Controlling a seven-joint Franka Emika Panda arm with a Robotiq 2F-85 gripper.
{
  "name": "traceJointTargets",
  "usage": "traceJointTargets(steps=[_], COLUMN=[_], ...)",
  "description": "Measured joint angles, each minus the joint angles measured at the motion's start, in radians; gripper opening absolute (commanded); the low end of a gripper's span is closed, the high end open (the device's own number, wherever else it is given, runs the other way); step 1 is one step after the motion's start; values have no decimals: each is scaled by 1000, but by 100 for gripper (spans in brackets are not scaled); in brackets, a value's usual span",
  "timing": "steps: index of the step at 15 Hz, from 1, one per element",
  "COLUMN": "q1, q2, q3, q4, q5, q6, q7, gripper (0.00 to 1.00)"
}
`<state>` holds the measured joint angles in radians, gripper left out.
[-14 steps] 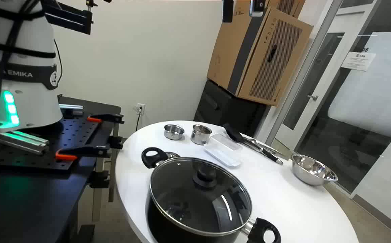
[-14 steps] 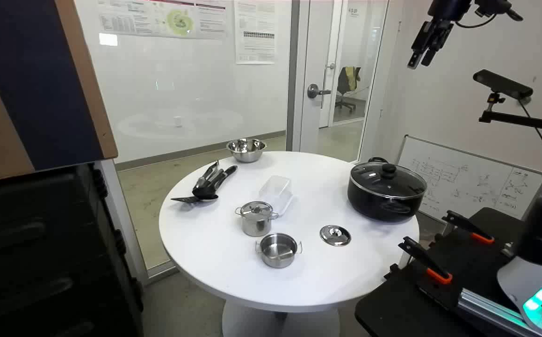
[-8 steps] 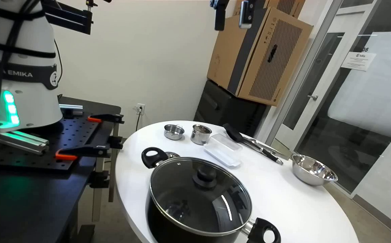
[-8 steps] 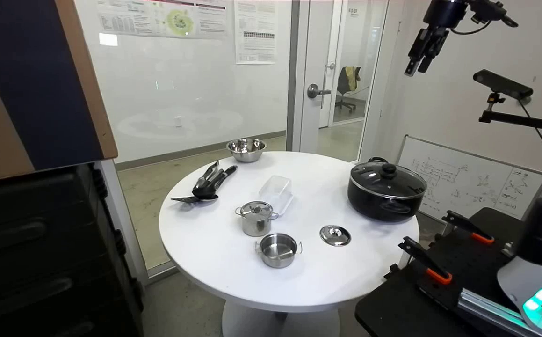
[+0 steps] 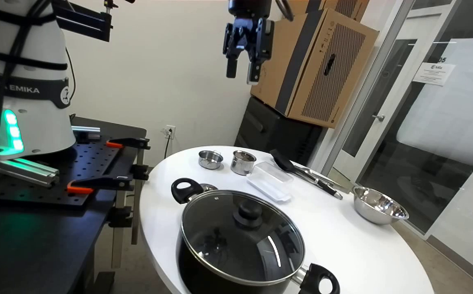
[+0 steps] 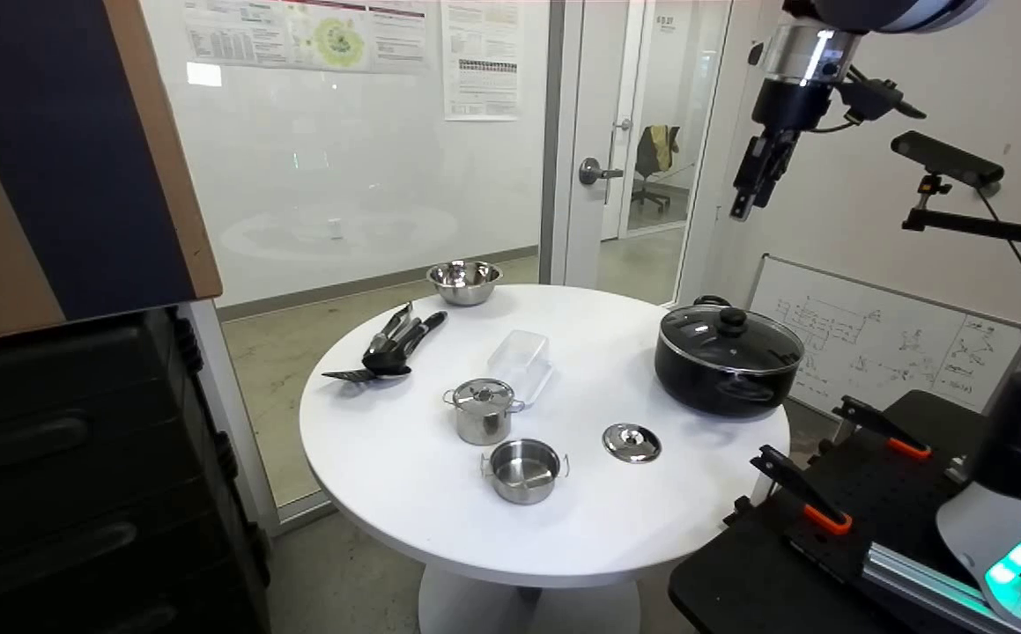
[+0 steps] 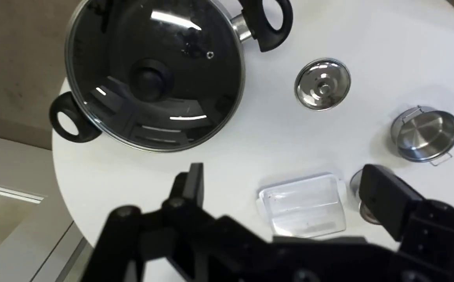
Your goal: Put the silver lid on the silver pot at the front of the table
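Observation:
The round silver lid point(image 6: 632, 443) lies knob up on the white table point(image 6: 589, 519). It shows in full in the wrist view point(image 7: 323, 84) and is mostly behind the black pot's handle in an exterior view point(image 5: 209, 188). The open silver pot point(image 6: 523, 473) stands near it, empty, and also shows in the wrist view point(image 7: 426, 135) and in an exterior view point(image 5: 210, 160). A taller silver pot point(image 6: 484, 418) with a lid on stands beside it. My gripper point(image 5: 242, 75) is open and empty, high above the table; its fingers frame the wrist view point(image 7: 281, 174).
A large black pot point(image 6: 726, 374) with a glass lid stands close to the silver lid. A clear plastic container point(image 7: 305, 205), black utensils point(image 6: 395, 348) and a silver bowl point(image 6: 464, 283) are also on the table. A cardboard box point(image 5: 314, 69) stands on a black case behind.
My gripper has come down and moved toward the table, shifting left in both exterior views. It stays open. The objects on the table have not moved.

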<state>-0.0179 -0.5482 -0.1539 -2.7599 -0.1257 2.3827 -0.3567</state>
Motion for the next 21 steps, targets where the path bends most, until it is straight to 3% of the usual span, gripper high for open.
traceJointTargets(steps=[5,14,21], q1=[33,27,95], q2=[109,167,402], q3=[53,64,117], q4=[-26,-18,-12], q5=[-3,-2,104], q6=[4,12,241], q7=[14,55,94], gripper=[100,100,100])
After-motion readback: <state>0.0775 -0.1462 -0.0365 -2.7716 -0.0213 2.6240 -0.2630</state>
